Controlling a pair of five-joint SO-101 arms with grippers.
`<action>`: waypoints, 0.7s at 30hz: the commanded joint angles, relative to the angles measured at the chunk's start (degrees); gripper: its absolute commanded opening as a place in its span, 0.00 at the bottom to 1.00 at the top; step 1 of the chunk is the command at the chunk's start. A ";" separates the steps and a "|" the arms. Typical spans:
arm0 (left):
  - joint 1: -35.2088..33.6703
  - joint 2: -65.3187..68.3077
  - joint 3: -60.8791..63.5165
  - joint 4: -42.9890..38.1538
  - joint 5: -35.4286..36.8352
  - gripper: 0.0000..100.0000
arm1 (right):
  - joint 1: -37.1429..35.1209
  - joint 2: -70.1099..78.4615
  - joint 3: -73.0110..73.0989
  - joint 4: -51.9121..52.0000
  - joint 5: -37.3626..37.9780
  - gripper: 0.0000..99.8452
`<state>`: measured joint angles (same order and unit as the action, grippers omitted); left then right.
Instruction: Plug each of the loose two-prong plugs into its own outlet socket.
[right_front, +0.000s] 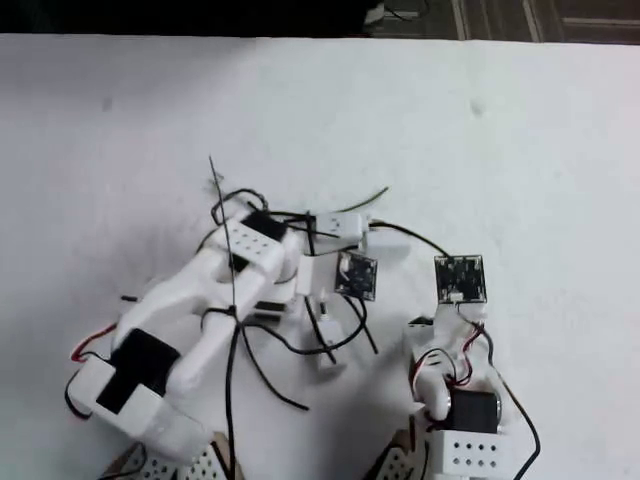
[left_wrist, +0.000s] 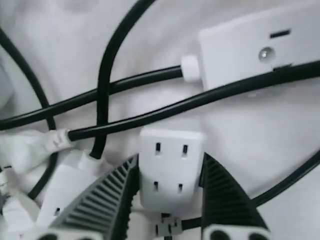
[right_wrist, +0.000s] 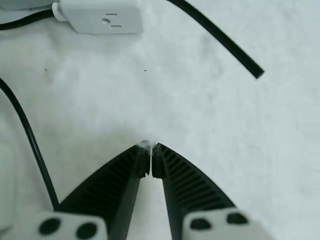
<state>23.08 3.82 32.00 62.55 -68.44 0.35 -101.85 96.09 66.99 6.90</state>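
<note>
My left gripper (left_wrist: 170, 160) is shut on a white outlet block (left_wrist: 170, 172) with two pairs of slots, one ribbed finger (left_wrist: 112, 200) on each side of it. A second white outlet block (left_wrist: 260, 50) with a black cord lies just beyond, and a white plug body (left_wrist: 65, 187) lies beside the gripper. In the high view the left arm stretches from the front left to the held block (right_front: 313, 272) at mid-table. My right gripper (right_wrist: 150, 150) is shut on nothing, its tips on bare table; a white socket block (right_wrist: 100, 17) lies ahead of it.
Black cords (left_wrist: 105, 85) cross and loop around the blocks near the left gripper. A loose black cord end (right_wrist: 257, 74) lies beyond the right gripper. The white table (right_front: 500, 130) stretches far and right; its back edge borders a dark floor.
</note>
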 joint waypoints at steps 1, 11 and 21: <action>1.19 -7.43 -1.76 0.26 4.31 0.03 | 0.22 -0.31 -0.09 -0.84 0.00 0.02; 1.10 -26.77 -9.58 -1.23 20.13 0.02 | 0.22 -0.31 0.00 -0.84 0.00 0.02; 1.71 -34.59 -19.96 -2.46 32.44 0.02 | 0.31 -0.31 0.00 -0.84 0.00 0.02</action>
<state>23.87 -26.59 17.32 60.79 -39.08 0.35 -101.85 96.09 66.99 6.90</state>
